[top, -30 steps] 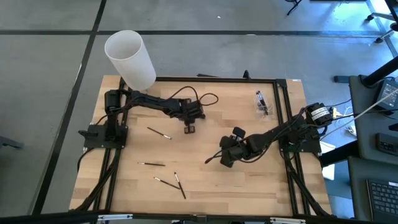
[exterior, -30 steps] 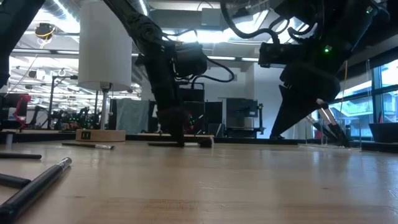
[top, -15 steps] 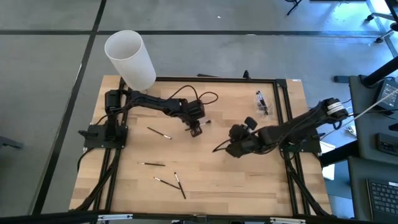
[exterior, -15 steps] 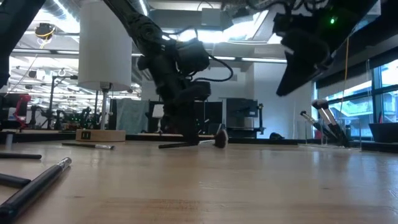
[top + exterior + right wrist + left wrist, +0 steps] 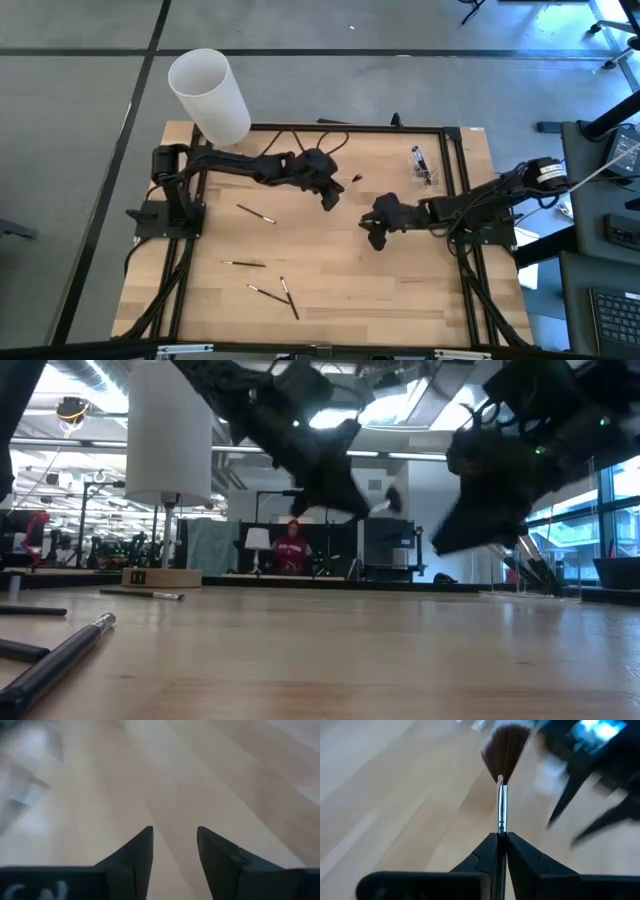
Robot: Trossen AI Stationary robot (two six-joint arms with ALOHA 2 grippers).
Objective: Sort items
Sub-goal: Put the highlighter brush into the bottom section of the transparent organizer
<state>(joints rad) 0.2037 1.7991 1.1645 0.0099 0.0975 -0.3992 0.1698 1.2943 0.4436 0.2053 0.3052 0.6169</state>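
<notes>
High: left pincer [image 5: 331,195] raised mid-table, tufted brush [image 5: 352,180] clamped; other brushes [image 5: 267,288] lie near-left | Left wrist: brush ferrule [image 5: 502,810] pinched | Right wrist: right pincer [image 5: 174,851] parted, empty | Step judged: carry; handover to right pincer required next.

My left claw [image 5: 333,196] and my right claw [image 5: 377,237] are hanging close together over the middle of the pale wooden table [image 5: 400,290], narrowing the gap between them. The near right part of the boards is lying bare. Four slim dark makeup brushes [image 5: 268,279] are lying scattered on the near left. A tall white cylinder [image 5: 210,95] is blocking the far left corner; a small brush cluster [image 5: 422,166] is sitting far right.
</notes>
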